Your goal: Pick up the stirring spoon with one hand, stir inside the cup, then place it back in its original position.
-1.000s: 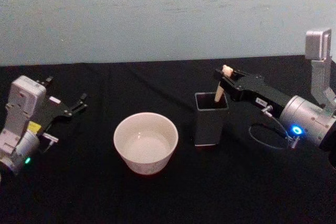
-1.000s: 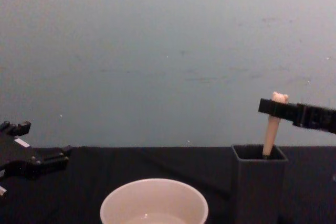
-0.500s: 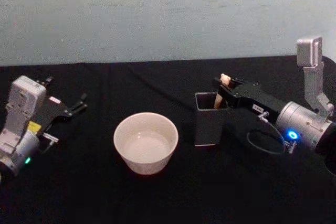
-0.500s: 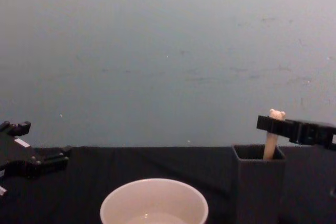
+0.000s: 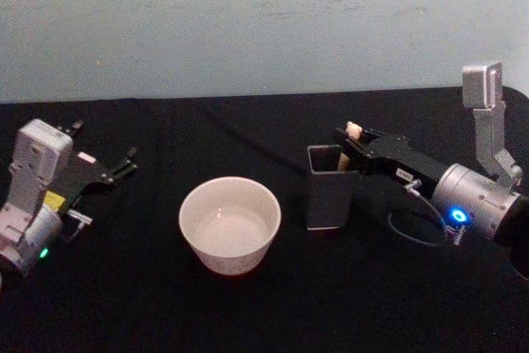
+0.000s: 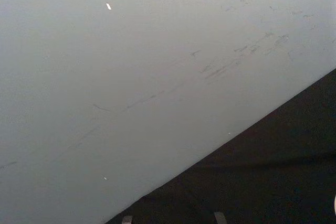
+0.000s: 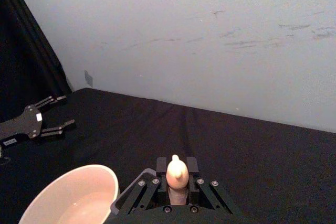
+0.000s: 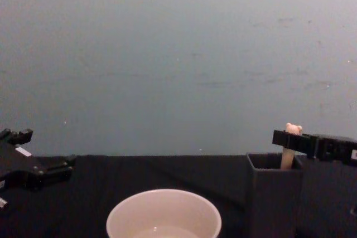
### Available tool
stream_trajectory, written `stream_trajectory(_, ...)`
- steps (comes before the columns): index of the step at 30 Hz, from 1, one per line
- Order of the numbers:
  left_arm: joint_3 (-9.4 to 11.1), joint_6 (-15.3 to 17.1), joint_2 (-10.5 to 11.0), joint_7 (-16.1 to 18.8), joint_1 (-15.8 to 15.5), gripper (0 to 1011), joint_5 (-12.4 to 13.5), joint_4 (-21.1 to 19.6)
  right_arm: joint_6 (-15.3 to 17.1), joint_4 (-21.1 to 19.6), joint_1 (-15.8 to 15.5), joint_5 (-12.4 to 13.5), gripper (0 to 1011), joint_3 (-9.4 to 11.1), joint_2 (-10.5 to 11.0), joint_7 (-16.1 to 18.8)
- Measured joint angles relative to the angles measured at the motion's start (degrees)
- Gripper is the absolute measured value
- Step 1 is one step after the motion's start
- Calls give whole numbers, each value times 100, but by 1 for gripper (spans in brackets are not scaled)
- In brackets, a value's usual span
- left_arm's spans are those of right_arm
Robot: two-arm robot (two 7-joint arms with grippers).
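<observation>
The stirring spoon [image 5: 352,131] stands in the dark grey square holder [image 5: 332,188]; its beige bear-topped handle [image 8: 290,137] pokes just above the rim. My right gripper [image 5: 350,140] is shut on the handle right over the holder's far right corner, and in the right wrist view the handle [image 7: 177,176] sits clamped between the black fingers. The wide cream cup [image 5: 230,223] stands to the left of the holder, also seen as the cup [image 8: 164,214] and the cup [image 7: 71,195]. My left gripper [image 5: 124,162] rests open at the far left, apart from everything.
A black cloth [image 5: 264,303] covers the table up to a pale wall [image 5: 248,14]. A thin cable loop [image 5: 409,229] hangs under the right arm. Open cloth lies in front of the cup and between the cup and the left arm.
The right gripper has sunk with the spoon, so the handle has gone deeper into the holder and less of it shows above the rim. The left arm has stayed still.
</observation>
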Motion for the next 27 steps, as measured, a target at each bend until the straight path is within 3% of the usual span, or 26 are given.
stream_trajectory(19,0,0,0,0,0,1001,0,0,-7,-1,-4,7,214,1,6,-1)
stream_trajectory(23,0,0,0,0,0,1001,0,0,-8,-1,-4,9,281,1,6,-1)
stream_trajectory(27,0,0,0,0,0,1001,0,0,-9,-4,-4,11,437,1,6,-1)
